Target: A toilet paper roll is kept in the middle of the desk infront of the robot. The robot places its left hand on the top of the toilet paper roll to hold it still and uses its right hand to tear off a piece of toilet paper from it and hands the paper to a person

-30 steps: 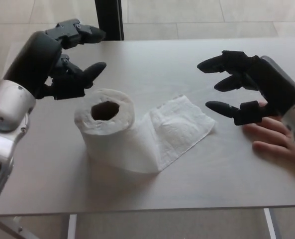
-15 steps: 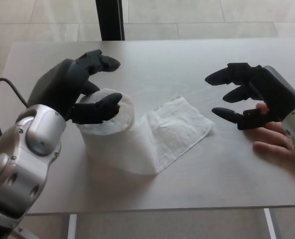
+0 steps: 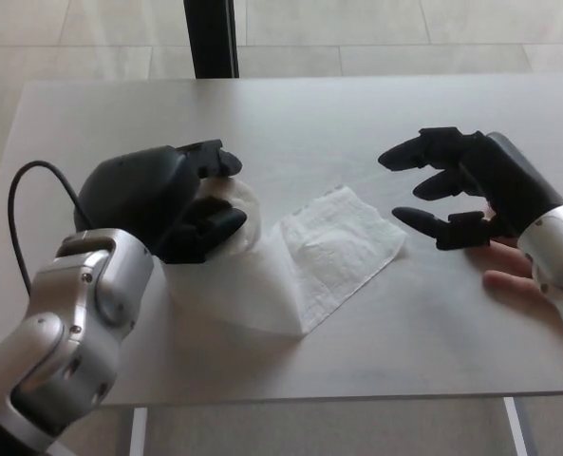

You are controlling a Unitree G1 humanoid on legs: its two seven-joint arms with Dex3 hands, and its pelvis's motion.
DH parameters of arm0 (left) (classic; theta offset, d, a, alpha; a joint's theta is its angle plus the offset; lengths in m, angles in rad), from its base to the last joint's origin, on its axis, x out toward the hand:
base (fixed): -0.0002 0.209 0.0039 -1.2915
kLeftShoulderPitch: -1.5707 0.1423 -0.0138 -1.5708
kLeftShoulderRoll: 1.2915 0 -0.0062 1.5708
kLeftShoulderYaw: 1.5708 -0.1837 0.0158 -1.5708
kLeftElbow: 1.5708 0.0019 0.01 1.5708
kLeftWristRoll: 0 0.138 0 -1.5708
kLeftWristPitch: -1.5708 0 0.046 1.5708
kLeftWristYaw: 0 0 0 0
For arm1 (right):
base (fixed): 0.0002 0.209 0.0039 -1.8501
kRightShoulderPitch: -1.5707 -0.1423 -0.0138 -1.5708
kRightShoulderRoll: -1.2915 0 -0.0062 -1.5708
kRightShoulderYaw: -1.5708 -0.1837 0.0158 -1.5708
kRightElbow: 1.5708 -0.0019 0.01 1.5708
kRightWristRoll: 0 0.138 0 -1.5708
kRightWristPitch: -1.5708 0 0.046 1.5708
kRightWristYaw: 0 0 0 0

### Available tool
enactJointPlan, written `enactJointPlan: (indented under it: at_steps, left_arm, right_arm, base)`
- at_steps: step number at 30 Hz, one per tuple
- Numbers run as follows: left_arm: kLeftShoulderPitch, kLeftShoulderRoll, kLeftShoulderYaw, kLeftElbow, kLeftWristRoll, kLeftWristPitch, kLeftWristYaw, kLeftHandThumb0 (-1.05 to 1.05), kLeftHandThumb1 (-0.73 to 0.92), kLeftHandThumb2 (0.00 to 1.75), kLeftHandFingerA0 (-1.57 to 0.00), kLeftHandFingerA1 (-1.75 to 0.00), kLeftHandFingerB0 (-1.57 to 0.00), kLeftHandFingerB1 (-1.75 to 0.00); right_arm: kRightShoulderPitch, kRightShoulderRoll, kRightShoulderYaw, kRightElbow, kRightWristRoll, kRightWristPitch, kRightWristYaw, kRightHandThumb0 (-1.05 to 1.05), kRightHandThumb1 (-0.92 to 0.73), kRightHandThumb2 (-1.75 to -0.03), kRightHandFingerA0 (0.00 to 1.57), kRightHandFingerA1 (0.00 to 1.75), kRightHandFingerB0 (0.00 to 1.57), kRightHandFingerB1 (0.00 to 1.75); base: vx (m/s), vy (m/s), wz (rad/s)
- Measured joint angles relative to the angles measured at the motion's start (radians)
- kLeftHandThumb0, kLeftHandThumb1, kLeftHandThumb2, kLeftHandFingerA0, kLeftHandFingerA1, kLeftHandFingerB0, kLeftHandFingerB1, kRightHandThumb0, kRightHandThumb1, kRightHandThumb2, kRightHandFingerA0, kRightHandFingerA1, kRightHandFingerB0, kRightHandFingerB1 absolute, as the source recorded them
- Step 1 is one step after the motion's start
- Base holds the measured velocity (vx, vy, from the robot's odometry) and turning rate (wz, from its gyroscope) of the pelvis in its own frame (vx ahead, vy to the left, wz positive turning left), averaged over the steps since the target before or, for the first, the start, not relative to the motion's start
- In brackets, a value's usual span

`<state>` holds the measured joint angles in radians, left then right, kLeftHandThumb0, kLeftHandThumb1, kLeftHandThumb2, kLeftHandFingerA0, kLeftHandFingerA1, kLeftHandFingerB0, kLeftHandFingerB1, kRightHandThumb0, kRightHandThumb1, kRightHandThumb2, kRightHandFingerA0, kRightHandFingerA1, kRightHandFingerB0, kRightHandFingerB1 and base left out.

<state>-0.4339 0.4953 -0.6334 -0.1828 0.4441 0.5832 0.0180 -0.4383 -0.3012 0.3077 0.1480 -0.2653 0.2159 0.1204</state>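
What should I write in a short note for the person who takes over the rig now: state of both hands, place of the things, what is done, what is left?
Left hand: placed on top of the toilet paper roll, fingers over it, no closed grasp.
Right hand: open, empty, in the air to the right of the loose sheet.
Roll stands mid-desk; the sheet lies flat, joined to the roll.
A person's hand rests on the desk under the right hand.
Done: roll steadied.
Left: grasp the sheet, tear it off, give it to the person.

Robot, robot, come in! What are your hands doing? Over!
Left hand on top of toilet paper roll. Right hand open, above desk, holding nothing. Person's hand under right wrist.
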Motion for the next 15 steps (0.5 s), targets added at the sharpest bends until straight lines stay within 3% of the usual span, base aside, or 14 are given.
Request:
enactJointPlan:
  at_steps: [1,3,4,5,6,8,9,10,11,12,15]
  left_arm:
    - [-0.003,0.003,-0.010,0.001,0.014,0.000,0.001,-0.64,0.75,0.63,-0.32,-0.48,-0.36,-0.36]
    - [-0.011,0.007,-0.030,0.003,0.045,0.000,0.001,-0.64,0.75,0.63,-0.32,-0.48,-0.36,-0.36]
    - [-0.016,0.009,-0.042,0.004,0.062,0.000,0.000,-0.68,0.60,0.91,-0.11,-0.49,-0.16,-0.45]
    - [-0.020,0.010,-0.049,0.005,0.071,0.000,0.000,-0.35,0.53,1.08,-0.02,-0.52,0.00,-0.48]
    - [-0.026,0.012,-0.064,0.006,0.089,0.001,-0.003,-0.63,0.75,0.64,-0.08,-0.33,-0.15,-0.30]
    - [-0.040,0.014,-0.089,0.009,0.123,0.003,-0.010,-0.64,0.76,0.63,-0.04,-0.38,-0.11,-0.30]
    - [-0.044,0.015,-0.096,0.010,0.133,0.006,-0.012,-0.64,0.77,0.63,-0.06,-0.39,-0.10,-0.30]
    - [-0.052,0.015,-0.110,0.014,0.152,0.013,-0.015,-0.36,0.53,1.07,-0.01,-0.52,0.00,-0.50]
    - [-0.059,0.016,-0.121,0.017,0.169,0.018,-0.019,-0.36,0.53,1.07,-0.01,-0.52,0.00,-0.50]
    - [-0.063,0.016,-0.128,0.018,0.180,0.021,-0.021,-0.36,0.54,1.08,-0.01,-0.52,0.00,-0.50]
    - [-0.082,0.016,-0.161,0.023,0.231,0.031,-0.035,-0.36,0.54,1.08,-0.01,-0.52,0.00,-0.50]
  right_arm:
    - [-0.001,0.002,0.004,0.000,-0.006,0.002,-0.002,-0.45,-0.62,-0.59,0.47,0.56,0.53,0.41]
    - [-0.003,0.006,0.013,0.002,-0.017,0.006,-0.006,-0.45,-0.62,-0.59,0.47,0.56,0.53,0.41]
    - [-0.004,0.010,0.019,0.004,-0.024,0.009,-0.008,-0.46,-0.62,-0.59,0.46,0.58,0.51,0.41]
    - [-0.005,0.011,0.023,0.006,-0.028,0.011,-0.010,-0.45,-0.61,-0.59,0.47,0.58,0.49,0.40]
    - [-0.008,0.015,0.033,0.011,-0.038,0.015,-0.012,-0.47,-0.62,-0.59,0.45,0.59,0.48,0.39]
    - [-0.013,0.020,0.051,0.024,-0.055,0.023,-0.015,-0.51,-0.61,-0.59,0.33,0.59,0.40,0.39]
    - [-0.016,0.020,0.057,0.028,-0.060,0.026,-0.016,-0.53,-0.61,-0.59,0.30,0.58,0.39,0.39]
    - [-0.022,0.021,0.071,0.039,-0.070,0.031,-0.017,-0.53,-0.60,-0.59,0.27,0.55,0.37,0.37]
    - [-0.027,0.022,0.083,0.048,-0.080,0.036,-0.017,-0.53,-0.60,-0.59,0.27,0.55,0.37,0.37]
    - [-0.031,0.022,0.091,0.053,-0.086,0.040,-0.017,-0.62,-0.46,-0.84,0.14,0.56,0.24,0.49]
    - [-0.046,0.024,0.140,0.080,-0.120,0.060,-0.017,-0.68,-0.47,-0.85,0.07,0.53,0.21,0.47]
  base:
    - [0.00,0.000,0.00]
    - [0.00,0.000,0.00]
    - [0.00,0.000,0.00]
    - [0.00,0.000,0.00]
    - [0.00,0.000,0.00]
    - [0.00,0.000,0.00]
    - [0.00,0.000,0.00]
    - [0.00,0.000,0.00]
    - [0.00,0.000,0.00]
    - [0.00,0.000,0.00]
    - [0.00,0.000,0.00]
